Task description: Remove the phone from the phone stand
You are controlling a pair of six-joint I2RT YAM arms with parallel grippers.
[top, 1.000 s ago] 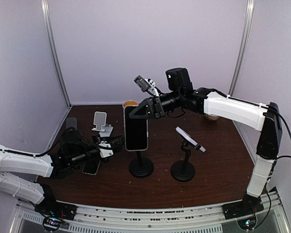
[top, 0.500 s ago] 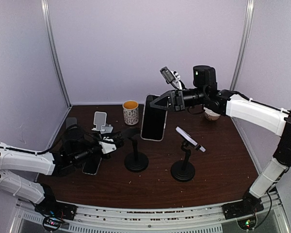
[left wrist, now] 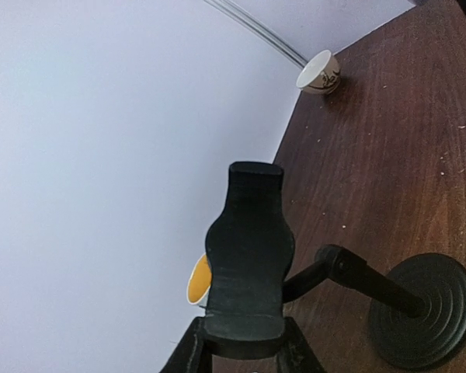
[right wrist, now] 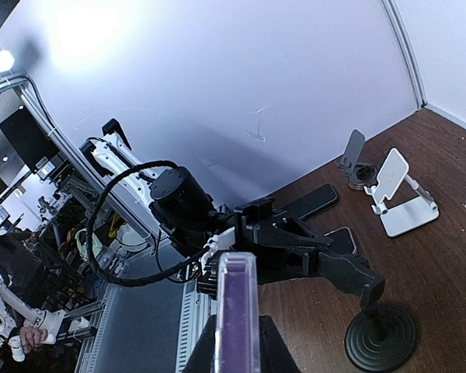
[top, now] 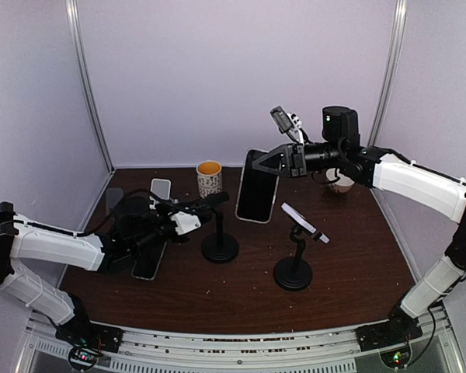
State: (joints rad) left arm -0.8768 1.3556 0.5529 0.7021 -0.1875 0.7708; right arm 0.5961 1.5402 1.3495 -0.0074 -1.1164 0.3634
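Note:
The phone [top: 258, 186], dark with a clear case, hangs upright in the air above the table, and my right gripper [top: 270, 163] is shut on its top edge. In the right wrist view the phone's edge [right wrist: 238, 311] stands between the fingers of the right gripper [right wrist: 237, 346]. The black phone stand [top: 220, 247] stands left of it and carries nothing. My left gripper [top: 202, 208] is shut on the stand's cradle head. The left wrist view has the cradle [left wrist: 248, 249] clamped at its lower end by the left gripper [left wrist: 245, 342], with the round base [left wrist: 423, 311] to the right.
A second black stand [top: 293, 272] carrying a tilted white-rimmed device stands right of centre. A patterned mug [top: 210, 179], a white folding stand [top: 161, 190] and a bowl [top: 340, 185] sit along the back. A phone [top: 147, 266] lies flat under my left arm.
My right gripper has lifted the phone off the stand and carried it up and to the right. The left arm has pushed forward, and the stand has shifted a little toward the back.

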